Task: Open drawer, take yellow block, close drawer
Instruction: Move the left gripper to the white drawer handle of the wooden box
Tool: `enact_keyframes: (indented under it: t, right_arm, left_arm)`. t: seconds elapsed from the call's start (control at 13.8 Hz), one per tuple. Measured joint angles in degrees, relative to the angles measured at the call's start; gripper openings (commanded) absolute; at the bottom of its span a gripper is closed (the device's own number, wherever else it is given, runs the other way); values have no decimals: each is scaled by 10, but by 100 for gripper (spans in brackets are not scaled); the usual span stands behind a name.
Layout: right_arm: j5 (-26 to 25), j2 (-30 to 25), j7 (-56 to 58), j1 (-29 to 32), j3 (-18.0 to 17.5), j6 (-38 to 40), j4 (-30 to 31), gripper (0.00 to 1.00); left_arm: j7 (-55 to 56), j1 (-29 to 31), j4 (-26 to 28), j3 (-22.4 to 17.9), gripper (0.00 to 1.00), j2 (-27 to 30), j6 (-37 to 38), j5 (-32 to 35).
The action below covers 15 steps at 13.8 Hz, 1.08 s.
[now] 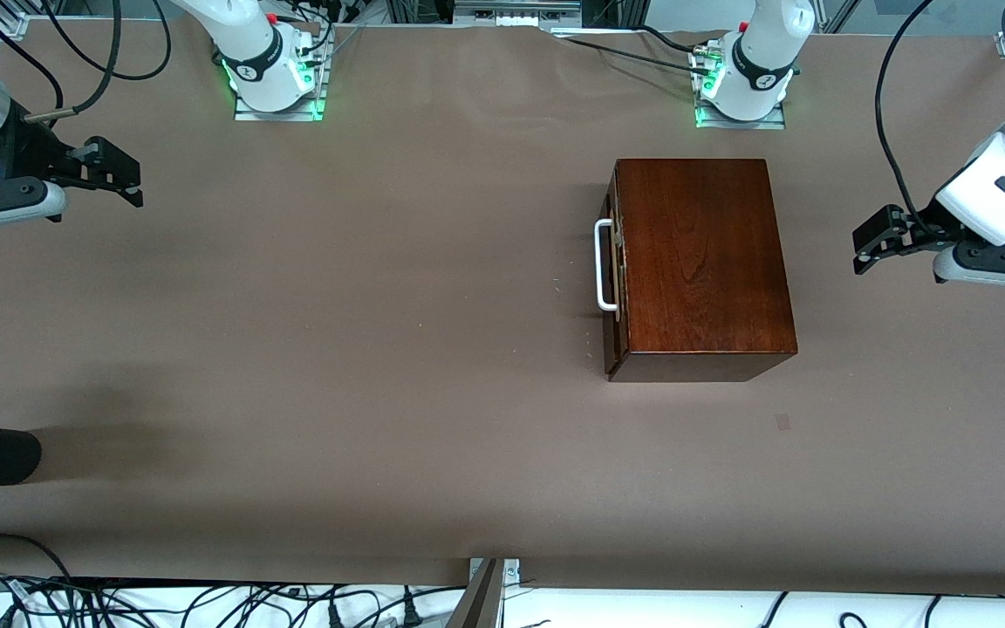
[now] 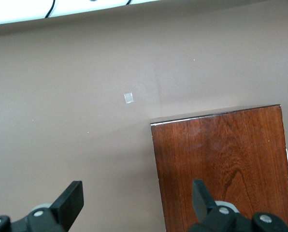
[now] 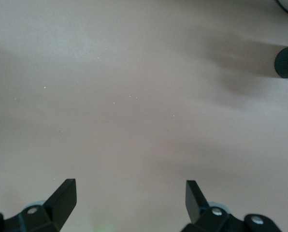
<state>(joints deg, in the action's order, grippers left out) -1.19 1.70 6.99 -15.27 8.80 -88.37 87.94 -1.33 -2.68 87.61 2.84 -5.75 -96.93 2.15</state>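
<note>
The wooden box (image 1: 701,262) stands on the brown surface (image 1: 337,349) toward the left arm's end, and its drawer (image 1: 611,262) is fully pushed in, so only the dark front with the white handle (image 1: 605,265) shows; the handle faces the right arm's end of the surface. The yellow block is not visible in any view, and I judge it is inside the closed drawer, because nothing yellow lies on the surface. The left gripper (image 1: 871,244) hangs in the air just beside the box, at the side without the handle, and its fingers (image 2: 69,203) are spread wide and hold nothing. The right gripper (image 1: 123,174) hovers over bare surface at the right arm's end, well apart from the box, with its fingers (image 3: 64,195) also spread and empty. Both arms seem to wait at the edges so that the middle stays free. No step of the task is done yet; probably the first move is to bring a gripper to the handle and pull the drawer out.
</note>
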Motion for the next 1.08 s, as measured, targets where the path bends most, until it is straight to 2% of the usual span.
enact_keyframes:
  t: [0.58,0.79,1.08]
  right_arm:
    - [0,0,0,0,0,0,0,100]
    - [0,0,0,0,0,0,0,100]
    - [0,0,0,0,0,0,0,100]
  left_arm:
    - [0,-16,-4,6,100,-8,30,0]
    - [32,-77,-4,14,100,-37,90,-1]
    - [113,-209,-7,27,100,-81,76,-6]
